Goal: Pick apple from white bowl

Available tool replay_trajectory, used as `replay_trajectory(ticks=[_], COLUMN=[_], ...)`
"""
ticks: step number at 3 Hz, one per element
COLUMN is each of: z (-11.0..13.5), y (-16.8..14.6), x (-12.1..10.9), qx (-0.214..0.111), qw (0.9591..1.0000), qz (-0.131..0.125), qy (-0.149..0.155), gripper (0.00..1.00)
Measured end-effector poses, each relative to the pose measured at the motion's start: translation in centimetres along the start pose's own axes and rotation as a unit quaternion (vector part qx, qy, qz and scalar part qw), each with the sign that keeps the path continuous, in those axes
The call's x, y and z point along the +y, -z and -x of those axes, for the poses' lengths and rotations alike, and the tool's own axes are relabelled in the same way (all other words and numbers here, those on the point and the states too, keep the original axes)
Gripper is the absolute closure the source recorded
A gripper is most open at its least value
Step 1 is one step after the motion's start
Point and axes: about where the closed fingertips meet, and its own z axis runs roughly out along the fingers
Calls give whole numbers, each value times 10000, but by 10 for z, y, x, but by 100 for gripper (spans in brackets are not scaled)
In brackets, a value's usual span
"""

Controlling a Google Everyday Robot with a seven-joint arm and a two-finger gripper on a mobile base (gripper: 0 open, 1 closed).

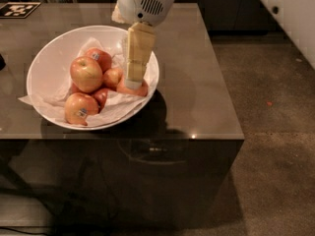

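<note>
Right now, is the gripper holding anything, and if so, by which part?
Cannot be told. The gripper is above the white bowl, over the rightmost apple, which lies in the bowl; no hold on it shows.

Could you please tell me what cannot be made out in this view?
Camera view:
- Rightmost apple: mostly hidden behind the gripper.
- Arm above the gripper: cut off by the top edge.
- Apple stickers in the white bowl: print too small.
- Dark object: cut off by the left edge.

Cream gripper [132, 82] above pinkish-red, yellow-blushed apple [141, 89] in glossy white bowl [43, 58]; brown table [197, 82].
</note>
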Motion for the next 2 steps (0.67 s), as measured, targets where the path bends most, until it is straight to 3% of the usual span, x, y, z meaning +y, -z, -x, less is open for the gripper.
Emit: replay_trajectory(ticks=[1,2], z=[4,6], y=[-28,-28], x=[-6,-8], qx=[-13,-43], qw=[9995,9997], qz=[309,250], qy=[-74,-67], gripper=[0,0])
